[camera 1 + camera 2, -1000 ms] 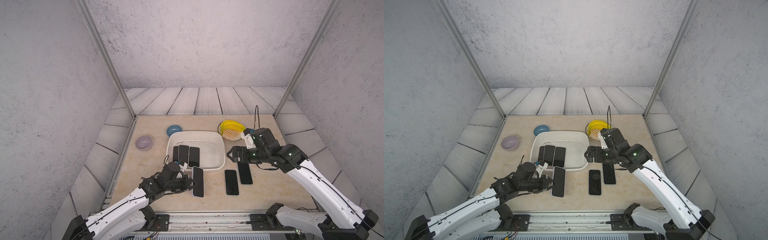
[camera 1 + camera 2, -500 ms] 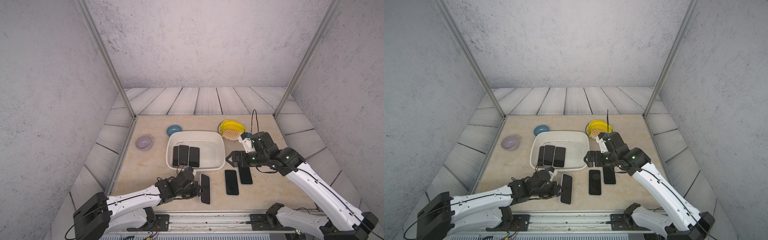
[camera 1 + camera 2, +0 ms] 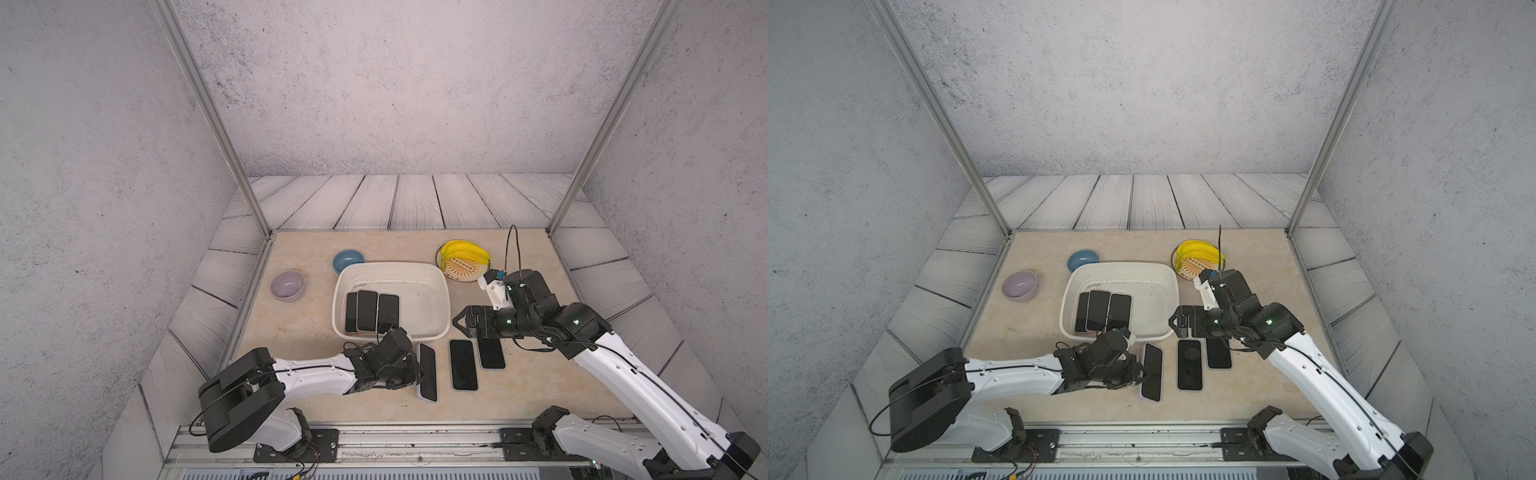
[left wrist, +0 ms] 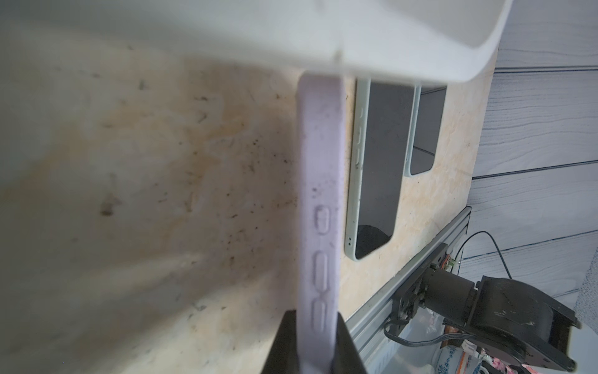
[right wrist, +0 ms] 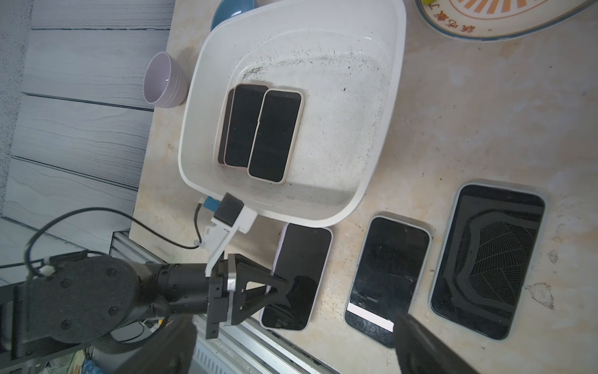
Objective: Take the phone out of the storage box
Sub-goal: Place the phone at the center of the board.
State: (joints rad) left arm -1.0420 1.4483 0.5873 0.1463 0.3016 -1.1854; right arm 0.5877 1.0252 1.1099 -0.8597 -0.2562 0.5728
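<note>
Both top views: left gripper (image 3: 417,376), clamped on the lilac phone (image 3: 429,361), has shifted it toward three o'clock, clear of the storage box (image 3: 424,303); release remains; right gripper (image 3: 457,323) gapes.

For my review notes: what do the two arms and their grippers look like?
The left arm and right arm: white shells, black joints and bases, black cables looping alongside. The left gripper and right gripper: black, triangular open-frame fingers, a white camera bracket behind. Small green lights glow on the right arm.
</note>
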